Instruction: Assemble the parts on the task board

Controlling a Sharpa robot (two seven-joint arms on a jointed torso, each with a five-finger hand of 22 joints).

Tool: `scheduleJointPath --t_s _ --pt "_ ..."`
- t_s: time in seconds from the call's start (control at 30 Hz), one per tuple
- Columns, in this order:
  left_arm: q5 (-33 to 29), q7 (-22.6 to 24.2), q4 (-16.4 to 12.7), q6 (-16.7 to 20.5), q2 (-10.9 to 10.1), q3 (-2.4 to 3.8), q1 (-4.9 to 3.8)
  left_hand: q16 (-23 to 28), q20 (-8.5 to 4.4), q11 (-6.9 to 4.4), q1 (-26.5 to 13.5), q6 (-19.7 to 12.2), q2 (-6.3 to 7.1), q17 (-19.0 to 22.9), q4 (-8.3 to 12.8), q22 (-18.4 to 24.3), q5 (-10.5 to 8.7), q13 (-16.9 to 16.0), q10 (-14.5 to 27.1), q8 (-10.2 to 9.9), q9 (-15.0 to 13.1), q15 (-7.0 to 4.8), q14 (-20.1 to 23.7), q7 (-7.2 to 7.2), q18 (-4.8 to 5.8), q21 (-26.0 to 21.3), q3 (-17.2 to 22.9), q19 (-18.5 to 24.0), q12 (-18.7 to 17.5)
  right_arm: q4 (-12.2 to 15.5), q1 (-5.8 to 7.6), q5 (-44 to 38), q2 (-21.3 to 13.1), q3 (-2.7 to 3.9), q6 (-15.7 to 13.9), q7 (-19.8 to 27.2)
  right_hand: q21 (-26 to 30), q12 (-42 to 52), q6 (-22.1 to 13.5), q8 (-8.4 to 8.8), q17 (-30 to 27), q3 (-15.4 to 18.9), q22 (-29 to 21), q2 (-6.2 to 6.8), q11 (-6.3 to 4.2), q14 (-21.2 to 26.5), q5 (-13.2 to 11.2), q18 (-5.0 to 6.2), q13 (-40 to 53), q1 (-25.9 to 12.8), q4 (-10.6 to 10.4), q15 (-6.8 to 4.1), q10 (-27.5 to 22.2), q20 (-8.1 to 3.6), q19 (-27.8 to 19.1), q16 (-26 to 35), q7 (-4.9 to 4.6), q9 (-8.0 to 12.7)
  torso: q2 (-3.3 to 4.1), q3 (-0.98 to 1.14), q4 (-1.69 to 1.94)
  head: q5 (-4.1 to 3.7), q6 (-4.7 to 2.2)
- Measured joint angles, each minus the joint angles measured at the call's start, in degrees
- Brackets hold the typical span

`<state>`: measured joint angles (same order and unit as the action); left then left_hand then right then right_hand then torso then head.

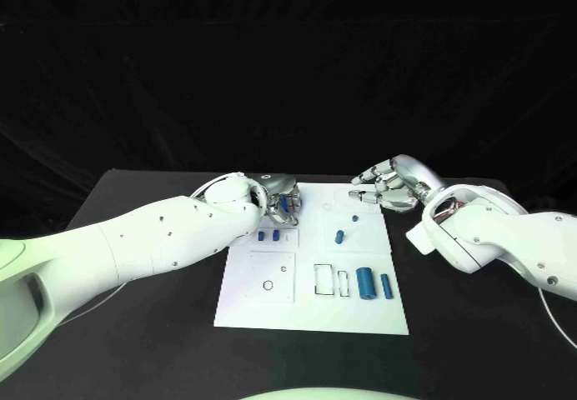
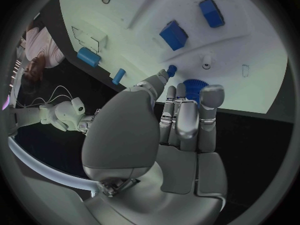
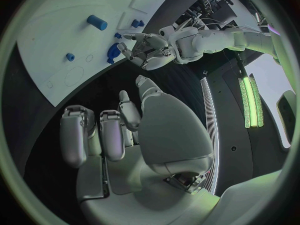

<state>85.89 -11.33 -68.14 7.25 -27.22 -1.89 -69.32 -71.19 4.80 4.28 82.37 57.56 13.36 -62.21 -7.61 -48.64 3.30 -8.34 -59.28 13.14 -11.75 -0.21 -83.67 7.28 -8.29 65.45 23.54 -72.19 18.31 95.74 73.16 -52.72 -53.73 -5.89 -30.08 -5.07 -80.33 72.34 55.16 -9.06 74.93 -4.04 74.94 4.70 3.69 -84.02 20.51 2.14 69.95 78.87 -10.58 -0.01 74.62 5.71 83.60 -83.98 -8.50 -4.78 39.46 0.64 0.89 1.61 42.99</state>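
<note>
You are seeing the blue gear (image 2: 195, 88) lying at the far-left edge of the task board (image 1: 361, 317), the left hand (image 1: 282, 204) at it, not yet closed on it. The right hand (image 1: 387, 188) is hovering empty, fingers apart, over the board's far-right corner.

Blue gear-like part (image 2: 195, 89) largely hidden behind left hand (image 2: 181, 117) fingers; contact unclear. Small part (image 1: 296, 206) beside that hand too small to identify.

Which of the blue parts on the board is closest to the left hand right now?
The blue gear at the left hand fingertips; the blue blocks and cylinders lie farther down the task board.
</note>
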Motion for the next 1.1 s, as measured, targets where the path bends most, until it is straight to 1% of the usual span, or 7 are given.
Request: scheduleJointPath --t_s 0.2,0.47,0.63,0.73,0.83,0.97,1.1 --pt "0.0 0.0 0.9 -0.8 0.5 0.0 0.39 -0.3 0.12 0.01 -0.2 0.1 -0.23 0.1 0.3 -0.3 0.0 0.2 -0.4 -0.2 0.2 0.0 0.0 0.13 0.0 0.2 0.3 -0.1 -0.1 0.0 0.0 0.0 0.1 0.0 0.0 0.0 0.0 0.0 0.0 0.0 0.0 0.0 0.0 0.0 0.0 0.0 0.0 0.0 0.0 0.0 0.0 0.0 0.0 0.0 0.0 0.0 0.0 0.0 0.0 0.0 0.03 -0.09 0.06" --pt "0.0 0.0 1.6 -1.8 0.9 0.0 0.51 -0.3 0.0 0.0 0.0 0.6 -0.48 0.2 0.6 -1.3 0.0 0.6 -1.2 -0.4 0.4 0.0 0.0 0.21 -0.02 1.1 0.9 -0.4 -0.6 0.0 -0.01 0.0 0.1 0.0 0.0 0.1 0.0 0.0 0.0 0.0 0.0 0.0 0.0 0.0 0.0 0.0 0.0 0.0 0.0 0.0 0.0 0.0 0.0 0.0 0.0 0.0 0.0 0.0 -0.04 0.02 0.04 -0.19 0.11" --pt "0.0 0.1 1.8 -2.1 1.2 0.0 0.58 -0.5 0.0 -0.1 0.0 0.8 -0.48 0.2 0.6 -1.9 0.01 0.8 -1.7 -0.8 0.6 0.0 0.0 0.0 -0.03 1.6 1.3 -0.4 -0.8 0.0 -0.01 0.0 0.2 0.0 0.0 0.1 0.0 0.0 0.0 0.0 0.0 0.0 0.0 0.0 0.0 0.0 0.0 0.0 0.0 0.0 0.0 0.0 0.0 0.0 0.0 0.0 0.0 0.0 -0.05 0.03 0.05 -0.24 0.12" --pt "0.0 0.2 2.0 -2.2 1.3 0.0 0.61 -0.5 0.0 -0.31 0.4 0.8 -0.86 0.4 0.9 -2.2 0.01 1.1 -2.0 -0.8 0.8 0.0 0.0 0.0 -0.04 1.9 1.5 -0.4 -1.1 0.0 -0.01 0.0 0.2 0.0 0.0 0.1 0.0 0.0 0.0 0.0 0.0 0.0 0.0 0.0 0.0 0.0 0.0 0.0 0.0 0.0 0.0 0.0 0.0 0.0 0.0 0.0 0.0 0.0 -0.05 0.02 0.05 -0.25 0.12" --pt "-0.1 0.3 2.1 -2.2 1.3 0.0 0.64 -0.5 0.0 -0.1 0.4 0.8 -0.85 0.5 1.0 -2.5 0.01 1.4 -2.2 -1.8 1.1 0.0 0.0 0.0 -0.06 2.2 2.0 -0.4 -1.7 0.0 -0.01 0.0 0.2 0.0 0.0 0.1 0.0 0.0 0.0 0.0 0.0 0.0 0.0 0.0 0.0 0.0 0.0 0.0 0.0 0.0 0.0 0.0 0.0 0.0 0.0 0.0 0.0 0.0 -0.05 0.03 0.05 -0.29 0.1" --pt "-0.2 0.5 2.2 -2.2 1.3 0.0 0.65 -0.7 0.0 -0.3 0.2 0.8 -1.08 0.5 0.9 -2.9 0.01 1.6 -2.4 -1.9 1.3 -0.13 -0.1 0.0 -0.1 2.5 2.2 -0.4 -1.8 0.0 -0.01 0.0 0.3 0.0 0.0 0.1 0.0 0.0 0.0 0.0 0.0 0.0 0.0 0.0 0.0 0.0 0.0 0.0 0.0 0.0 0.0 0.0 0.0 0.0 0.0 0.0 0.0 0.0 -0.03 0.03 0.01 -0.37 0.08" --pt "-0.3 0.6 2.3 -2.2 1.3 -0.01 0.67 -0.7 0.2 -0.09 0.2 0.8 -1.08 0.5 1.1 -3.2 0.01 1.7 -2.6 -2.2 1.4 -0.2 -0.2 0.0 -0.11 2.6 2.4 -0.6 -2.0 0.0 -0.01 0.0 0.3 0.0 0.0 0.1 0.0 0.0 0.0 0.0 0.0 0.0 0.0 0.0 0.0 0.0 0.2 0.0 0.0 0.0 0.0 0.0 0.0 0.0 0.0 0.0 0.0 0.0 -0.03 0.02 0.04 -0.46 0.07"
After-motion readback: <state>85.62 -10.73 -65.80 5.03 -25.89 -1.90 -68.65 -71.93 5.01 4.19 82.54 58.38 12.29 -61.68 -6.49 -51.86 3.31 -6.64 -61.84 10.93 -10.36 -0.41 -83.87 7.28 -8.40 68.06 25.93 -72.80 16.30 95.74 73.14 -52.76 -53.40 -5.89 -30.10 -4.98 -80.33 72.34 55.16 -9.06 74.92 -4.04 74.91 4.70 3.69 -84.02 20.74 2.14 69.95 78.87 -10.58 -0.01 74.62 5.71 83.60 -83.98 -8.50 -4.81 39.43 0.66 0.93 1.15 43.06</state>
